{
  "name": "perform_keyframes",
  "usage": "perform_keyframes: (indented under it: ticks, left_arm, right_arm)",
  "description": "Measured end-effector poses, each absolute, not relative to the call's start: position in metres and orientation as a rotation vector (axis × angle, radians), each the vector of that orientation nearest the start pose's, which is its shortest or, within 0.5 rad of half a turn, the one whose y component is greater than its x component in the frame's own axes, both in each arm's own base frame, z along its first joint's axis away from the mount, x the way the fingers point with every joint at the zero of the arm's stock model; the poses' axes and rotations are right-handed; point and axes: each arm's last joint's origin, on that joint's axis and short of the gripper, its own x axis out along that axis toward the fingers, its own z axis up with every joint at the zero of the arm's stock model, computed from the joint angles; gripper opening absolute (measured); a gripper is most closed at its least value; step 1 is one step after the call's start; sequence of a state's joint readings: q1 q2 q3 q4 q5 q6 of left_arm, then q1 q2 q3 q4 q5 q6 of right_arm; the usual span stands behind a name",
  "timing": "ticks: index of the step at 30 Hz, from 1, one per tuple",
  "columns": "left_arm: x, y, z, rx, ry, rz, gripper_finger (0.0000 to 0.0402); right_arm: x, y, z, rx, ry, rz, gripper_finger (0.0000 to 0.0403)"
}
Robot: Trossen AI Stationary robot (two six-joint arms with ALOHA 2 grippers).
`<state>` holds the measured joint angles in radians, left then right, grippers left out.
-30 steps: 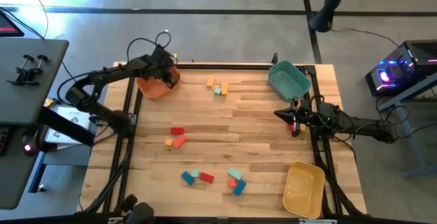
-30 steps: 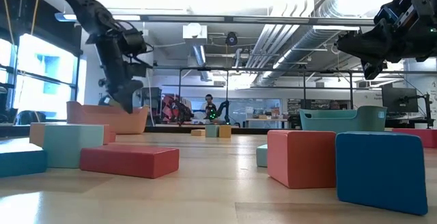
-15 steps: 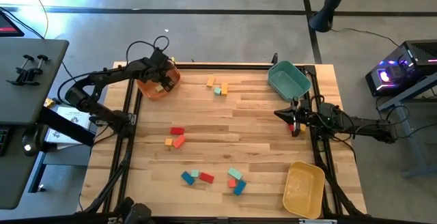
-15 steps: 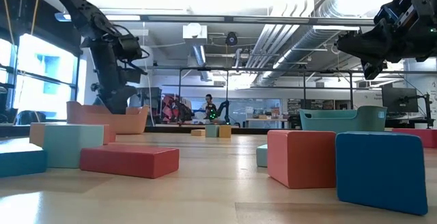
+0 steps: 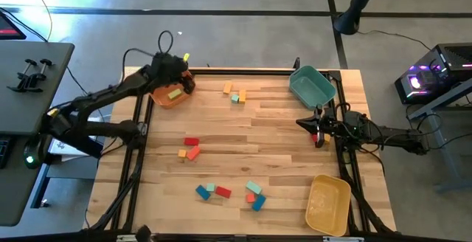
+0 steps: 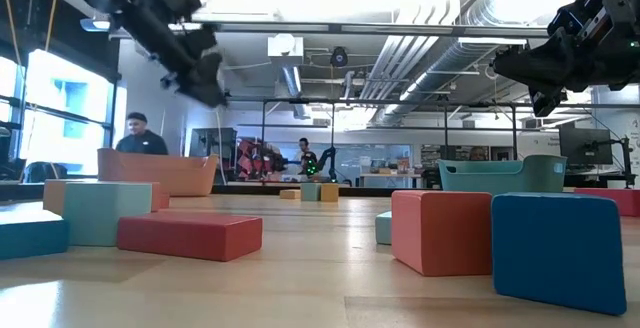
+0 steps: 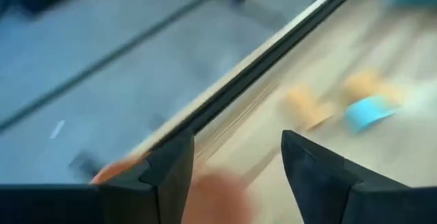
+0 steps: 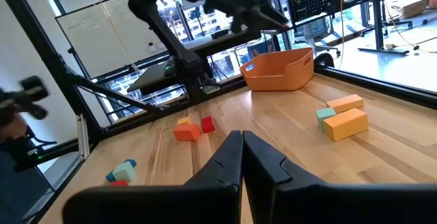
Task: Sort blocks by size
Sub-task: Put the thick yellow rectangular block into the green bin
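A wooden counter (image 5: 280, 135) seen from above, with a robot arm reaching in from each side. The left gripper (image 5: 179, 69) hangs above the orange bin (image 5: 164, 98) at the far left corner. Its wrist view is badly smeared, but its two fingers (image 7: 171, 173) stand clearly apart with nothing between them. A yellow-green block (image 5: 175, 93) lies inside the orange bin.

The right gripper (image 5: 301, 122) hovers at the right edge of the counter, just in front of the teal bin (image 5: 313, 85). In its wrist view the fingers (image 8: 225, 166) are pressed together with nothing visible between them. A small red shape sits beside this arm in the high view; what it is cannot be made out.

The other blocks lie loose on the counter. An orange, a teal and a yellow one (image 5: 234, 93) cluster near the far edge. A red block (image 5: 192, 142) and two orange ones sit left of centre. Near the front edge are blue, teal and red blocks (image 5: 212, 191), then a teal, orange and blue group (image 5: 254, 195). The yellow bin (image 5: 328, 205) stands at the front right corner.

In the low view, a person (image 6: 140, 136) shows behind the orange bin, partly hidden by it.
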<state>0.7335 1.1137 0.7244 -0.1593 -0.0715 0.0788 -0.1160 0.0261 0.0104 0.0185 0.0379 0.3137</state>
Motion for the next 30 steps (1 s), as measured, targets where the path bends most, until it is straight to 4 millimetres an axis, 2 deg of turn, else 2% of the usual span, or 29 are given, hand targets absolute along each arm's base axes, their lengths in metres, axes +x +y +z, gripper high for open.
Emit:
perform_keyframes:
  ticks: [3, 8, 12, 16, 22, 28, 30]
  left_arm:
    - [0.183, 0.135, 0.252, -0.037, 0.404, 0.657, 0.02]
    - [0.198, 0.099, 0.239, 0.043, 0.24, 0.497, 0.0194]
    - [0.207, 0.073, 0.228, 0.091, 0.185, 0.387, 0.0189]
    - [0.216, 0.051, 0.224, 0.104, 0.175, 0.368, 0.0182]
    - [0.231, 0.03, 0.214, 0.135, 0.172, 0.343, 0.0175]
    - [0.247, 0.021, 0.199, 0.137, 0.158, 0.302, 0.0174]
    - [0.252, 0.02, 0.194, 0.134, 0.156, 0.297, 0.0174]
  right_arm:
    - [0.098, -0.013, 0.167, 0.313, -0.027, -0.152, 0.0001]
    - [0.098, -0.013, 0.167, 0.313, -0.027, -0.152, 0.0001]
    - [0.098, -0.012, 0.167, 0.313, -0.027, -0.152, 0.0001]
    - [0.098, -0.013, 0.167, 0.313, -0.027, -0.152, 0.0001]
    - [0.098, -0.012, 0.167, 0.313, -0.027, -0.152, 0.0001]
    - [0.098, -0.014, 0.168, 0.222, -0.033, -0.191, 0.0001]
    - [0.098, -0.014, 0.168, 0.277, -0.042, -0.192, 0.0001]
